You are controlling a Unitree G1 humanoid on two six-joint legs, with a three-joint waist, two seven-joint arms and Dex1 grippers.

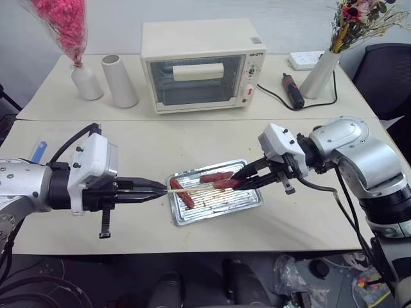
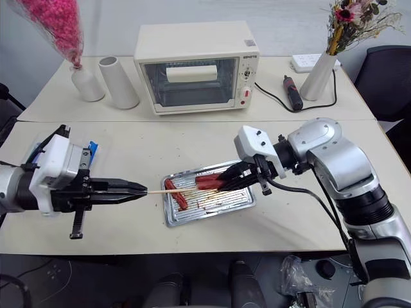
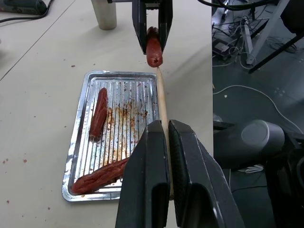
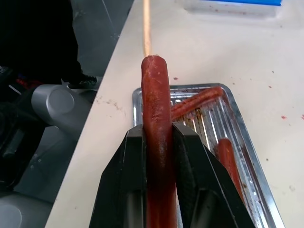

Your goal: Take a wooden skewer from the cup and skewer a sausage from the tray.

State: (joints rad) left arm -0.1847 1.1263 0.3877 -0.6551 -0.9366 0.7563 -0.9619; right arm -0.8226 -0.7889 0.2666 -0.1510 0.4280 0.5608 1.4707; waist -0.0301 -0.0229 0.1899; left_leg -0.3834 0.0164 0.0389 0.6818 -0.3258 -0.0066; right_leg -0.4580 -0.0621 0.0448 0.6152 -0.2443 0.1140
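- Left gripper [image 2: 142,188]: two black tapered fingers clamped tight on the wooden skewer [image 2: 162,190], a thin pale round stick lying nearly level, its tip aimed toward the right gripper; its rear part is hidden between the fingers.
- Tray [image 1: 247,202]: shiny ribbed rectangular metal, grease-stained, on the beige table [image 1: 192,144]; two glossy sausages lie in it.
- Right gripper [image 1: 236,178]: black fingers pinching the sausage [image 4: 155,114], reddish-brown and cylindrical, held over the tray, its blunt end facing the skewer tip; whether they touch is unclear.
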